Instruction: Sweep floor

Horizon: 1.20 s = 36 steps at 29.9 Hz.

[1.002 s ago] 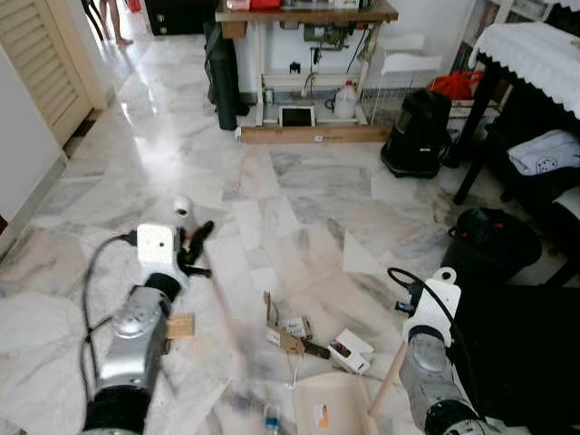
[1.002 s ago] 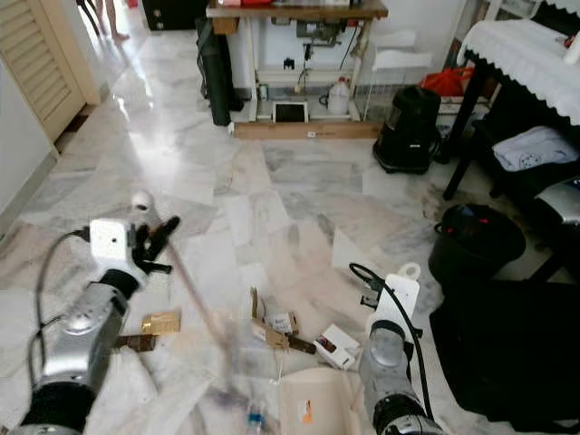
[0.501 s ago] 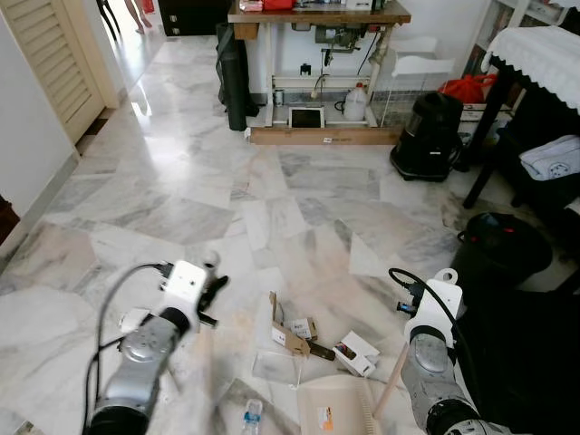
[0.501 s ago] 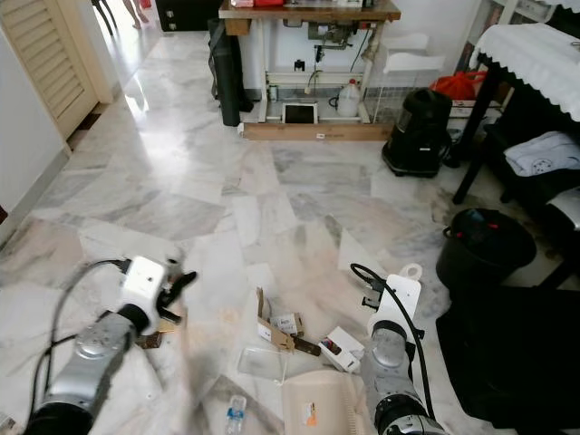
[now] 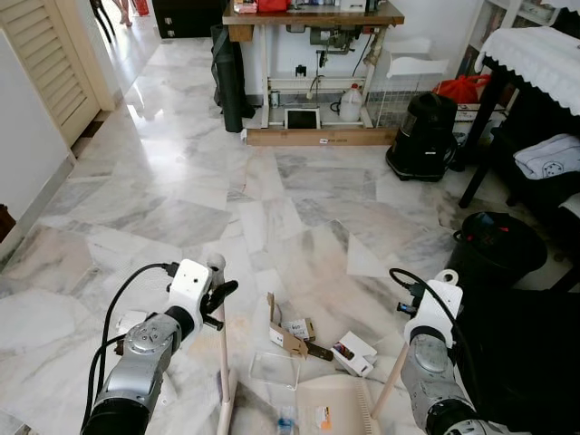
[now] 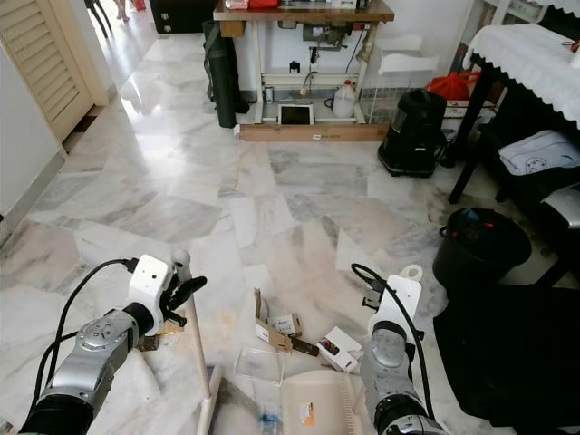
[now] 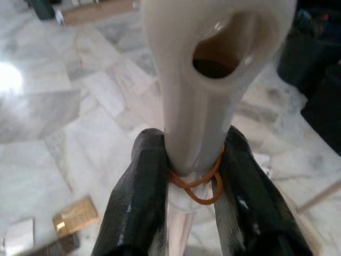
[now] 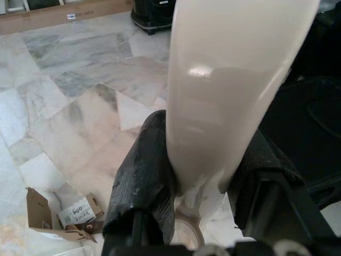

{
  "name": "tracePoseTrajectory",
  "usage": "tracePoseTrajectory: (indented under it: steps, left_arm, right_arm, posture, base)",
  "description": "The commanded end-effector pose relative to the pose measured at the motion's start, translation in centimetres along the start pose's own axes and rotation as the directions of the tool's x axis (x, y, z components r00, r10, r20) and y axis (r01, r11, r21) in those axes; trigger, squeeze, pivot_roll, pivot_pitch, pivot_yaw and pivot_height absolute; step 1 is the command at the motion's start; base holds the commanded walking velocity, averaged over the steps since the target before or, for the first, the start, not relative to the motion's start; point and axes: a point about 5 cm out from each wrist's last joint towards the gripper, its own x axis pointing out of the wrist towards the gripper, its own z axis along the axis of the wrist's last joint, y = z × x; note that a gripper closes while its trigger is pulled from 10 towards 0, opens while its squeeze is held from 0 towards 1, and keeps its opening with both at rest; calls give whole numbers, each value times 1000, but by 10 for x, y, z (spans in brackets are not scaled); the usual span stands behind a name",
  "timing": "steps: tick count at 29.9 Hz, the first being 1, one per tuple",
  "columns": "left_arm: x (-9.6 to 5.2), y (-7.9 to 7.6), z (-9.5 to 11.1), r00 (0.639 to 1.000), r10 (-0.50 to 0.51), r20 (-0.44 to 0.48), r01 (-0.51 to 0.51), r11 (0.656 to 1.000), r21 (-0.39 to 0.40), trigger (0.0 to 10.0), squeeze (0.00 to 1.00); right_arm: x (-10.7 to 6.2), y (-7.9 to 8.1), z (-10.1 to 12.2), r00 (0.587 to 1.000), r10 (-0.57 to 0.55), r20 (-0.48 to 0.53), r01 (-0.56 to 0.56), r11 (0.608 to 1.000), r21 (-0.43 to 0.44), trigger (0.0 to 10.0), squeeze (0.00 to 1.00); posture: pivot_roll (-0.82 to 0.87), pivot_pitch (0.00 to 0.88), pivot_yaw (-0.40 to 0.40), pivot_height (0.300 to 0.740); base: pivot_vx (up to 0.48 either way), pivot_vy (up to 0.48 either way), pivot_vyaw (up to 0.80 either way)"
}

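Left eye view: polished marble floor (image 5: 299, 195), grey-veined, with glare from the doorway at the far left. Louvred door (image 5: 45, 63) on the left wall. At the far wall, a wooden worktop (image 5: 313, 16) with a white jug (image 5: 351, 102) and a small tablet-like screen (image 5: 302, 118) beneath it. Black vacuum cleaner (image 5: 424, 136) to the right, black bin (image 5: 494, 246) nearer, and a lace-covered table (image 5: 535, 50) at the right edge.

Left gripper (image 5: 216, 299) is closed on the pale broom handle (image 5: 222, 349); left wrist view shows both black fingers (image 7: 136, 197) pressed against the handle, with an orange rubber band (image 7: 198, 184) round it. The broom runs down to the floor in front of the robot.

Right gripper (image 8: 200, 181) clamps the dustpan handle (image 5: 391, 381), fingers tight on either side. Dustpan (image 5: 331, 408) lies on the floor between the arms.

Litter just ahead of the dustpan: torn cardboard pieces (image 5: 288, 333), small white box (image 5: 353, 352), clear plastic tray (image 5: 275, 370). Flat brown scrap (image 6: 159, 328) lies beside the left arm.
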Motion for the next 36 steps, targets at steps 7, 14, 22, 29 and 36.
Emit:
tracePoseTrajectory:
  steps: [7,14,22,29,36]
  left_arm:
    - [-1,-7,-8,993,-57,-106,43,991,-123,10000,0]
    - [8,-6,-3,995,-49,-91,18,947,-319,10000,0]
    - [17,-9,5,989,-80,-123,29,928,-372,10000,0]
    - [25,-8,18,995,-85,-44,58,899,-434,10000,0]
    - [31,-4,37,994,-75,79,106,837,-537,10000,0]
  right_arm:
    - [-5,-5,-20,996,-27,-84,6,971,-240,10000,0]
    - [-5,-6,-22,993,-45,-111,18,973,-231,10000,0]
    - [-4,-6,-22,991,-59,-118,30,972,-233,10000,0]
    - [-2,-1,-16,992,-29,-124,12,991,-134,10000,0]
    - [-2,3,-15,990,-5,-138,-3,998,-61,10000,0]
  posture:
    - [48,0,14,740]
    - [42,0,14,740]
    - [34,0,20,740]
    - [13,0,27,740]
    - [9,0,28,740]
  base:
    - [0,0,0]
    - [0,0,0]
    - [0,0,0]
    - [0,0,0]
    - [0,0,0]
